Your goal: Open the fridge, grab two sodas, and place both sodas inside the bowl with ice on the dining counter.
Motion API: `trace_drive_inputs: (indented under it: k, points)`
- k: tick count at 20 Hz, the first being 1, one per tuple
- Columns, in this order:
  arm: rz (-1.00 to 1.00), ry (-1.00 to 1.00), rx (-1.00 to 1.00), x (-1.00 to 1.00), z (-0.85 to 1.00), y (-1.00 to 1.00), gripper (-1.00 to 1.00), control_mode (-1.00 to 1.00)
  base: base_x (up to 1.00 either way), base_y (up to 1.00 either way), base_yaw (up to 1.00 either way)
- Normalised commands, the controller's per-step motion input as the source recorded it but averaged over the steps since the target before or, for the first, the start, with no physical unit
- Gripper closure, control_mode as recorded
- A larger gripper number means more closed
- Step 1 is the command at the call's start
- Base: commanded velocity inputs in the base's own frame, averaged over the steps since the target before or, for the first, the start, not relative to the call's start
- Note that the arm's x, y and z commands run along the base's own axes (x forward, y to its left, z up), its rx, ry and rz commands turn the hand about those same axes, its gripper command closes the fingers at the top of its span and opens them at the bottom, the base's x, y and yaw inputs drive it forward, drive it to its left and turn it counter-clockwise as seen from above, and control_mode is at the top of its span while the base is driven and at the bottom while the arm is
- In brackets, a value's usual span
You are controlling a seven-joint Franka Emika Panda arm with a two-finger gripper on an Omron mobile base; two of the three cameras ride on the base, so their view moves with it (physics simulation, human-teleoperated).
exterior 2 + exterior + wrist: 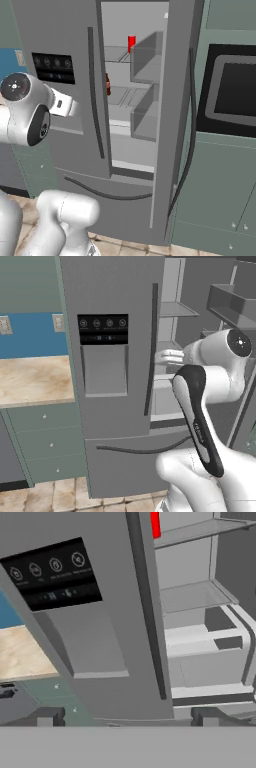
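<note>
The fridge (135, 115) stands with its right door swung open, a red soda can (131, 43) on an upper shelf, while the gripper (127, 717) hangs empty, jaws spread wide

Wall countertop (30, 381), pale wood-marble pattern, lay left of gripper, over grey-green drawer cabinets (45, 443) with small pale knobs. Blue backsplash (30, 338) above countertop carried two pale outlets (5, 325). Grey-green upper cabinet (27, 283) hung above backsplash. Beige tile floor (45, 496) ran below gripper level. Far right of gripper, black built-in oven (232, 90) sat in grey-green cabinetry (220, 185). Light even, soft.
</note>
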Motion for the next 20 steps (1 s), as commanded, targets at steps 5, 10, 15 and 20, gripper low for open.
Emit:
trace_drive_inputs:
  k: [5,10,15,20]
  points:
    - [-0.12,0.07,-0.11,0.48,0.12,-0.02,-1.00,-1.00,0.00,0.00,0.00]
    - [-0.08,0.02,-0.07,0.46,0.00,-0.17,-1.00,-1.00,0.00,0.00,0.00]
    - [-0.01,0.00,-0.03,0.49,0.00,-0.28,-1.00,-1.00,0.00,0.00,0.00]
    - [0.00,0.00,-0.01,0.23,-0.15,-0.08,-1.00,-1.00,0.00,0.00,0.00]
